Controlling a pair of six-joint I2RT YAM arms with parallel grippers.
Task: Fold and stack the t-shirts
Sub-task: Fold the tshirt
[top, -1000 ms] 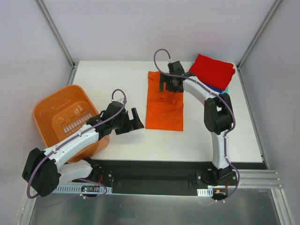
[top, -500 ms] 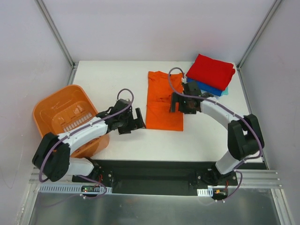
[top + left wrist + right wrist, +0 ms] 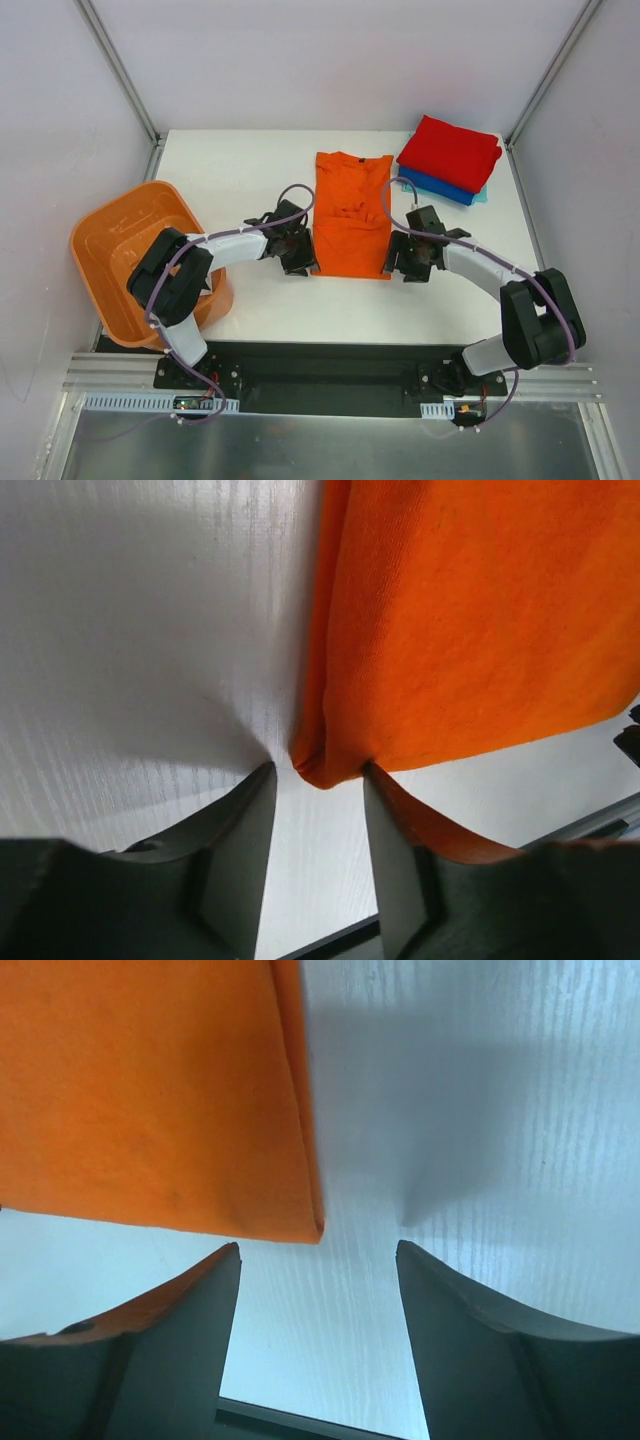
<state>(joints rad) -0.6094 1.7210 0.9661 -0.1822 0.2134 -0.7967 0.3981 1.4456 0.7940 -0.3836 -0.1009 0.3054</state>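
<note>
Orange t-shirt (image 3: 350,215) is laid flat on the middle of the white counter (image 3: 240,170). It is folded into a long strip, with the hem at the near end and the collar at the far end. At its near left corner the left hand (image 3: 300,254) is held low at the counter. Its fingers (image 3: 240,830) are kept apart, and the hem corner is seen just between their tips, not pinched. At the near right corner the right hand (image 3: 407,262) is placed likewise, its fingers (image 3: 200,1330) spread wide. The hem corner there lies between them, nearer one finger than the other and clear of both. An orange plastic basin (image 3: 120,250) is set at the left edge of the counter, well apart from the shirt. At the far right corner a red t-shirt (image 3: 450,150), folded, is stacked on a blue t-shirt (image 3: 440,187).
</note>
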